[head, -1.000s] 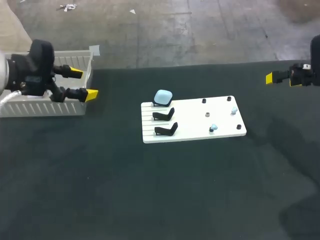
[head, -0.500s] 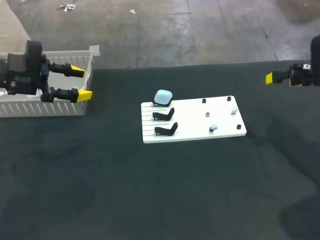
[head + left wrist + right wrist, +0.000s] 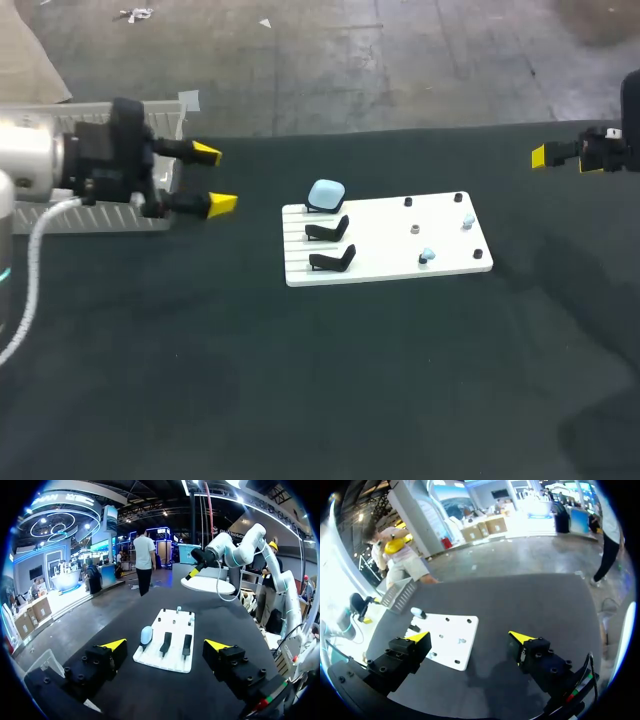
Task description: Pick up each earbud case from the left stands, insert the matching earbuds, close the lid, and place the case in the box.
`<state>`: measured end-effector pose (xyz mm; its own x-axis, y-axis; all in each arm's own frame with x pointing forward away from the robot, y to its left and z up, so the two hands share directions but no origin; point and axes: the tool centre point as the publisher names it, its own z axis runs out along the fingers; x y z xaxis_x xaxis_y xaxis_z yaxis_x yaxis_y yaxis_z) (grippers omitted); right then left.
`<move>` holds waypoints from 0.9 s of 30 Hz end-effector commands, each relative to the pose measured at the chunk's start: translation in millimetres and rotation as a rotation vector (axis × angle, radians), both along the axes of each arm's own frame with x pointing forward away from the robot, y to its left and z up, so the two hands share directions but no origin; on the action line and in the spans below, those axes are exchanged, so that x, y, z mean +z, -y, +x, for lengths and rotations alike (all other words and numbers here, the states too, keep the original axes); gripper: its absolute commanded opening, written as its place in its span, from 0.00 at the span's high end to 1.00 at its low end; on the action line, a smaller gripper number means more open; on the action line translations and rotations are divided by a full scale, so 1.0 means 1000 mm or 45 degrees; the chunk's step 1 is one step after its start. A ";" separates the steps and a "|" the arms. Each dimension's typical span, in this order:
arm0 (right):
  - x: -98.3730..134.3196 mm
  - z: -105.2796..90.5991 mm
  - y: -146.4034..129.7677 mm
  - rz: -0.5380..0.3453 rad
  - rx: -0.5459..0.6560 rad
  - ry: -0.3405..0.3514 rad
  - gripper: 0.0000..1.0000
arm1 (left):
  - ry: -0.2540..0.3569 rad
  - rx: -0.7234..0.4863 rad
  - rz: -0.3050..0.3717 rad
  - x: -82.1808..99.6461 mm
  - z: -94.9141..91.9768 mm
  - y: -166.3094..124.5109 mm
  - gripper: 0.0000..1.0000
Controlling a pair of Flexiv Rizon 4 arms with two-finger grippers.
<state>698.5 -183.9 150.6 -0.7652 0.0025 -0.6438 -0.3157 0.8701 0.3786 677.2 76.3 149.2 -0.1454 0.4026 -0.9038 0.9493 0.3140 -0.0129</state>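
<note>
A light blue earbud case (image 3: 326,194) sits shut on the rearmost of three stands at the left end of the white board (image 3: 390,240). The two black stands (image 3: 328,231) nearer me are bare. Two pale blue earbuds (image 3: 467,220) (image 3: 427,256) rest at the board's right end. My left gripper (image 3: 213,179) hovers open and empty between the box (image 3: 95,217) and the board. In the left wrist view the case (image 3: 146,635) lies ahead of the open left gripper (image 3: 165,645). My right gripper (image 3: 470,637) is open and empty at the table's far right, its fingertip (image 3: 540,155) showing in the head view.
The white slatted box (image 3: 400,594) stands at the table's back left corner, partly hidden by my left arm. Small black pegs (image 3: 408,202) dot the board's right half. Dark tabletop surrounds the board on all sides.
My left gripper has swung from over the box rightward toward the board, still open. The right arm and everything on the board have stayed put.
</note>
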 end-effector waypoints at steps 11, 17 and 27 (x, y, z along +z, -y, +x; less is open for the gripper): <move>-0.001 0.001 0.000 0.002 0.003 0.000 0.00 | -0.024 -0.014 0.044 -0.007 0.017 0.017 0.00; -0.001 0.001 0.000 0.002 0.003 0.000 0.00 | -0.024 -0.014 0.044 -0.007 0.017 0.017 0.00; -0.001 0.001 0.000 0.002 0.003 0.000 0.00 | 0.004 -0.077 -0.012 -0.028 0.040 0.021 0.00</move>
